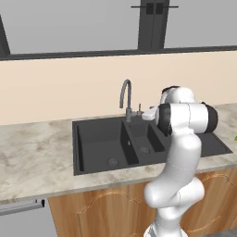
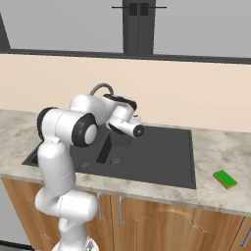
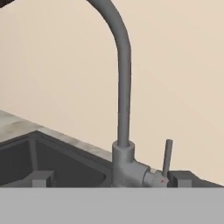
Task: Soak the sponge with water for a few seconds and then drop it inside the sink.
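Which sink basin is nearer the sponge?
The smaller basin, right of the divider. The sponge lies on the counter past the sink's right end; the larger basin is farther left.

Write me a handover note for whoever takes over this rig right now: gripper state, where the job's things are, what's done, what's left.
Gripper: open, empty, facing the faucet base and its upright lever.
Sponge: lying on the counter right of the sink, untouched.
Water: no stream visible; faucet looks off.
Done: arm brought up to the faucet, nothing more.
Left: turn the water on, fetch the sponge, soak it under the stream, drop it into the sink.
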